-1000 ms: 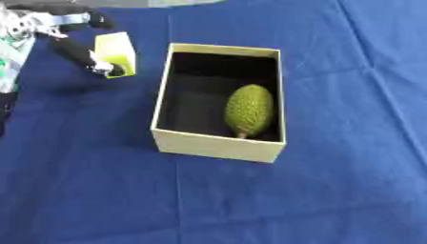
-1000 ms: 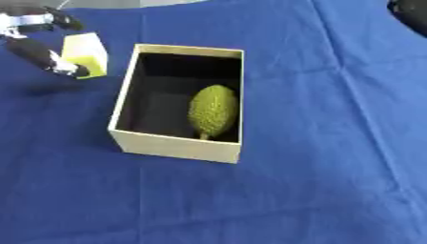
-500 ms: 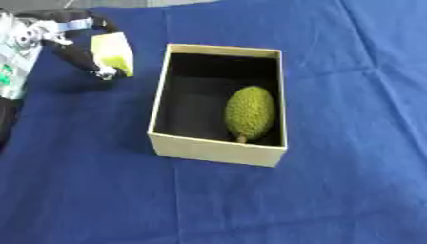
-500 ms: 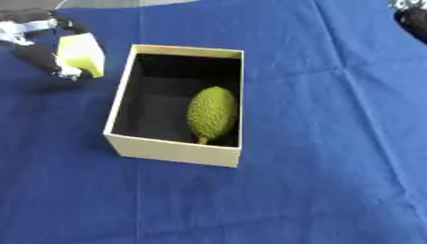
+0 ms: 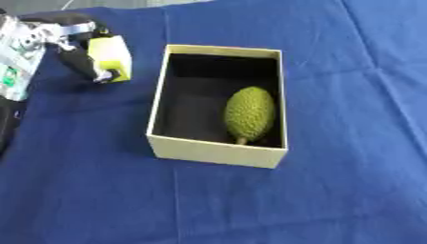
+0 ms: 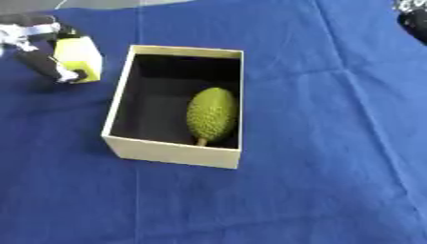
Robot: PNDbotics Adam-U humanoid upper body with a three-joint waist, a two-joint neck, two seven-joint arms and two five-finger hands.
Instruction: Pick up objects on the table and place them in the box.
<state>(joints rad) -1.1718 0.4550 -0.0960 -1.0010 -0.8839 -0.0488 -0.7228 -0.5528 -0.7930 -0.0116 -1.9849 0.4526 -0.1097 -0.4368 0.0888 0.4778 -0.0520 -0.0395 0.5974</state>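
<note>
A cream cardboard box (image 5: 213, 153) with a dark inside stands in the middle of the blue cloth. A bumpy green oval fruit (image 5: 249, 113) lies in its right half. My left hand (image 5: 73, 56) is at the upper left, left of the box, with its fingers and thumb pinching a small yellow block (image 5: 111, 57) resting on the cloth. Only a dark piece of my right hand (image 6: 412, 18) shows at the top right corner of the right eye view; its fingers are hidden.
The blue cloth (image 5: 350, 181) covers the whole table, with creases running across it. My left arm, white and black, fills the left edge (image 5: 13, 66).
My left hand has lowered a little and closed in around the yellow block, which has stayed in place on the cloth. The box and fruit have not moved.
</note>
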